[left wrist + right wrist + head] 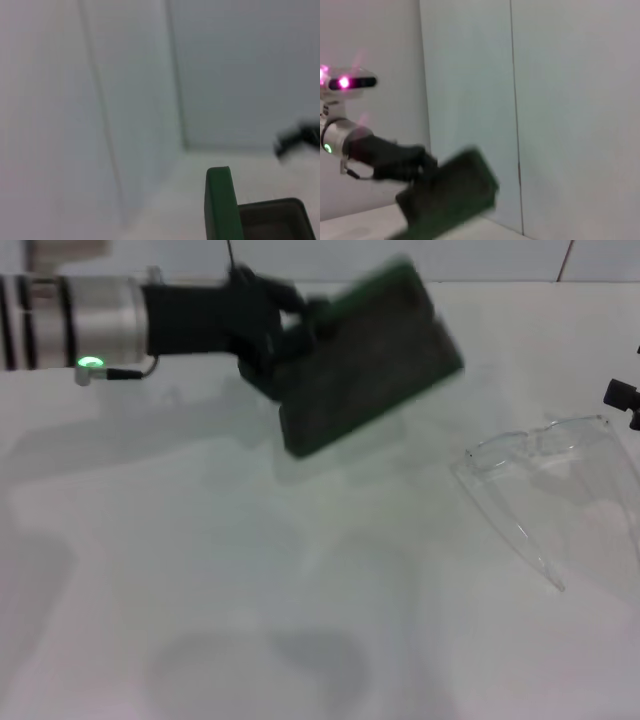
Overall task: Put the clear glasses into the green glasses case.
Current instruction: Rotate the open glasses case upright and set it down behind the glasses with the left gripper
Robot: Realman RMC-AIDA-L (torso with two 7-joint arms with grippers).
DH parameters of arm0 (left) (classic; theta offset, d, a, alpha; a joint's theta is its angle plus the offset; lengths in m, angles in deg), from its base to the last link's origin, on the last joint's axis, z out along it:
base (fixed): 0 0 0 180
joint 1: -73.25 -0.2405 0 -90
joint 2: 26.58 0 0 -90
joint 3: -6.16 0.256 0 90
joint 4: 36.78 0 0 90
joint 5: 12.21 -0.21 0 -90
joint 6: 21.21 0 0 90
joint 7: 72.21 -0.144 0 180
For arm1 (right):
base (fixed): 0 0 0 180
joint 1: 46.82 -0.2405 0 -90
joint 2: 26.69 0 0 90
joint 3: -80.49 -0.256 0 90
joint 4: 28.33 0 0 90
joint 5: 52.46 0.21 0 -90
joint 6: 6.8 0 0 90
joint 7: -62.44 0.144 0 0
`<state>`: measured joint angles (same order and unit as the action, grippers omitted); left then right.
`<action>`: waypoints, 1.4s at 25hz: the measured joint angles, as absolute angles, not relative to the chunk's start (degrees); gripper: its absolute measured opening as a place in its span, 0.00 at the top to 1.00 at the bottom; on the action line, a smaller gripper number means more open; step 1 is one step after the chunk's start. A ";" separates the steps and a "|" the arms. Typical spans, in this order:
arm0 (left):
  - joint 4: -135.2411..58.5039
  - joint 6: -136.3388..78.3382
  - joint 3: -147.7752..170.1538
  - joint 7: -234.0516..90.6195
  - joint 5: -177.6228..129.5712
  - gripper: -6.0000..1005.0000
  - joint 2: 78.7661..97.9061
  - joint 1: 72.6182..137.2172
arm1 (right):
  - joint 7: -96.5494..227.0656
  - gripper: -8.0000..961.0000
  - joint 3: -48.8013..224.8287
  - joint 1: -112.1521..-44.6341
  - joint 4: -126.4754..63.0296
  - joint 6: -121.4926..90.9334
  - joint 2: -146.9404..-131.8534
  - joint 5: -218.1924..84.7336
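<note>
- Head view: the left hand (292, 328) comes in from the left side, up near the far edge of the white tabletop (300, 620)
- Its dark fingers are closed on one end of the green glasses case (370, 360), and the case is up in the air above the tabletop
- The case is tilted, with its far end higher than the end near the hand, and it looks smeared
- A soft grey shadow lies on the tabletop under the case
- The clear glasses (555, 475) lie on the tabletop to the right, well apart from the case, with 1 long thin arm pointing toward the near edge
- A small black piece of the right hand (624, 395) shows at the right edge, just beside the glasses, and I cannot tell if it is open or closed
- Left wrist view: a green edge of the case (220, 205) stands at the bottom, with a dark open part beside it
- Behind it are pale walls, and a small dark shape (300, 137) is far off by the edge
- Right wrist view: the left hand (422, 165) holds the case (455, 195) up in front of a pale wall
- A pink light glows on the wrist camera (350, 82) above the arm
</note>
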<state>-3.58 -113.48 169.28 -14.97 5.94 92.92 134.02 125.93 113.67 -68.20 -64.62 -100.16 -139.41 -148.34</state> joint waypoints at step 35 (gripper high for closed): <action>-3.74 -100.73 169.37 -10.15 -22.28 0.79 93.68 147.35 | 126.30 0.16 113.18 -67.95 -64.63 -99.10 -139.43 -145.54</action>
